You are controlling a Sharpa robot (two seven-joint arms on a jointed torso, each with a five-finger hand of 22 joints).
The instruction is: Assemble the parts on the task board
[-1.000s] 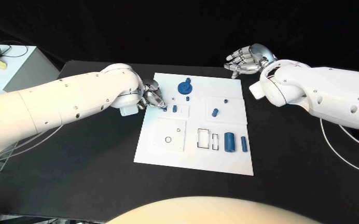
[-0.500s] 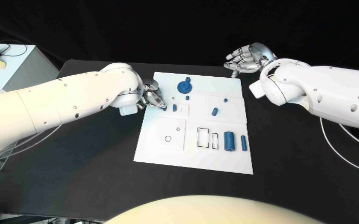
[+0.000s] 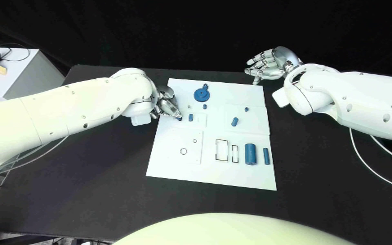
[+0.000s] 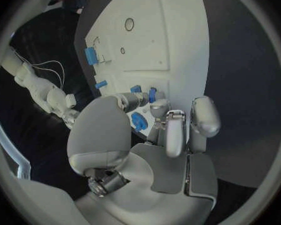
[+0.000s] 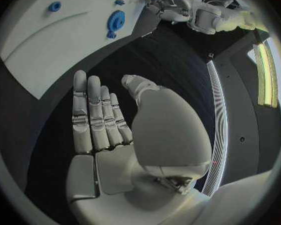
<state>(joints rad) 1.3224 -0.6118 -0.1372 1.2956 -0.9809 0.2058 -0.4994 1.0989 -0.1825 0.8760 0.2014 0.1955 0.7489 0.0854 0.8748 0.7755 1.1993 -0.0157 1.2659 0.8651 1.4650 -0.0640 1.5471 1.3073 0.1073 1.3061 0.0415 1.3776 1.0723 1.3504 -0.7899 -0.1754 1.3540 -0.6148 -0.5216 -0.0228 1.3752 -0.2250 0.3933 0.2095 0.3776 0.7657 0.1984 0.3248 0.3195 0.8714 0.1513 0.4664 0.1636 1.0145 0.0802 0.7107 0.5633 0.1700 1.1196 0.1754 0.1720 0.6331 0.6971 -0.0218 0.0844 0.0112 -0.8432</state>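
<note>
The white task board [image 3: 245,171] lies mid-table. My left hand [image 3: 167,106] hovers over its left edge, thumb and a finger pinching a small blue peg [image 4: 152,94] just above the plate. Another small peg [image 3: 190,117] stands right beside those fingertips. Just beyond them lies a blue gear [image 3: 201,94], which the right wrist view also catches [image 5: 115,21]. My right hand [image 3: 269,66] hangs over the black table past the board's far right corner. Its fingers [image 5: 97,115] are stretched out and the palm holds nothing.
A slanted blue peg [image 3: 234,122], a blue block [image 3: 249,154] and a slim blue piece [image 3: 265,156] lie on the board's right half. Outlined slots [image 3: 222,150] and a round hole [image 3: 183,152] lie nearer me. A pale box [image 3: 20,72] stands at the table's left.
The left hand's fingertips have stayed as they were, still closed on the small peg. The right hand has hardly moved.
</note>
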